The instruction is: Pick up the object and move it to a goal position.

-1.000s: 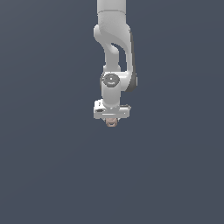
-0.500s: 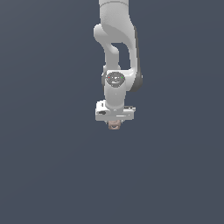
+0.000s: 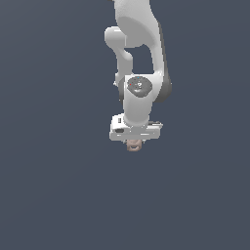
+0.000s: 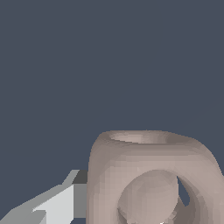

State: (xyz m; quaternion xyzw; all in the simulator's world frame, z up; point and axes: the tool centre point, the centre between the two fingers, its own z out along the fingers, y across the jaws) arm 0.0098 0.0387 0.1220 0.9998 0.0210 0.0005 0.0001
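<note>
The object is a tiny pinkish-tan rounded piece with a dark hole in its middle. In the exterior view it pokes out just under the white gripper, whose block sits right above it. In the wrist view the object fills the lower right of the frame close up, rounded and hollow, with one grey-white finger against its side. The other finger is hidden behind the object. The gripper is shut on the object and holds it off any surface.
The white arm reaches down from the top of the exterior view. Around it there is only a plain dark blue-grey background; no goal marker shows in either view.
The arm and gripper have shifted a little toward the exterior view's right and slightly lower, with the object still held in the gripper.
</note>
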